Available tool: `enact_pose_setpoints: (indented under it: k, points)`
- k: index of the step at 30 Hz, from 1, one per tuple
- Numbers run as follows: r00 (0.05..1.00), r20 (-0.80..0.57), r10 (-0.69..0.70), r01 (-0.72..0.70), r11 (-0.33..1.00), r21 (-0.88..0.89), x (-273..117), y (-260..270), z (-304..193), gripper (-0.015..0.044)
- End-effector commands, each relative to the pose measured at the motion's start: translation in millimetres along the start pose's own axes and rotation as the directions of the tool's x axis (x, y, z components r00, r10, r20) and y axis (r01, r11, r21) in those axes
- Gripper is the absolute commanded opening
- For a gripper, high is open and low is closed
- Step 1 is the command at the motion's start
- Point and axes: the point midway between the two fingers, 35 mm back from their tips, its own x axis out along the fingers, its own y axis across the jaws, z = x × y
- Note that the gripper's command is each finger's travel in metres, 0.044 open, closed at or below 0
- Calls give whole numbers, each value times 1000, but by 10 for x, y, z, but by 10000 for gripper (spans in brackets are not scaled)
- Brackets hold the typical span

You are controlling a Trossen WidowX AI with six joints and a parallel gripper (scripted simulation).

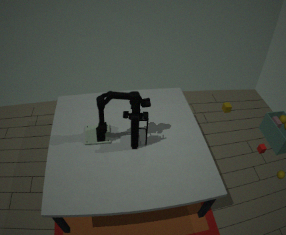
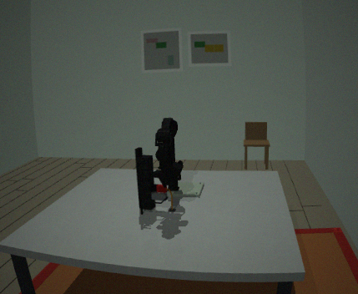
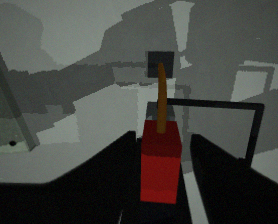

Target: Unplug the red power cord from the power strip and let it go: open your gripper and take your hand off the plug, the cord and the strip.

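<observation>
- The power strip [image 2: 143, 184] is a tall, black, hard-edged slab standing upright on the grey table [image 2: 234, 234]. It looks rigid and matte, and narrow enough at the foot that a sideways tug could probably tip it.
- The red plug [image 3: 161, 160] sits low against the strip's face, on the side turned towards the arm, and seems to be still seated there. It is a small, flat-sided block that looks hard and light, with smooth faces that may slip under a weak pinch. The two broad side faces look like the best place to hold it, with the pull going straight away from the strip.
- The gripper [image 3: 163, 136] straddles the plug with its jaws part open. A thin gap shows on either side, so nothing is clamped yet.
- The orange cord [image 3: 161, 100] leaves the plug's outer end and runs away from the strip as a thin round strand. It is likely limp and a poor thing to pull on.
- A pale green base plate [image 2: 194, 189] lies flat on the table beyond the plug, on the far side from the strip.
</observation>
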Motion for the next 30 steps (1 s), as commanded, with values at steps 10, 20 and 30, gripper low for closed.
enact_pose_setpoints:
  k: [10,20,30]
  points:
    - [1000,-3,-7,7,1000,-1,-10,8,-157,160]
    - [1000,-3,-7,7,1000,-1,103,7,-157,160]
    - [1000,-1,-3,3,1000,3,78,8,-149,15]
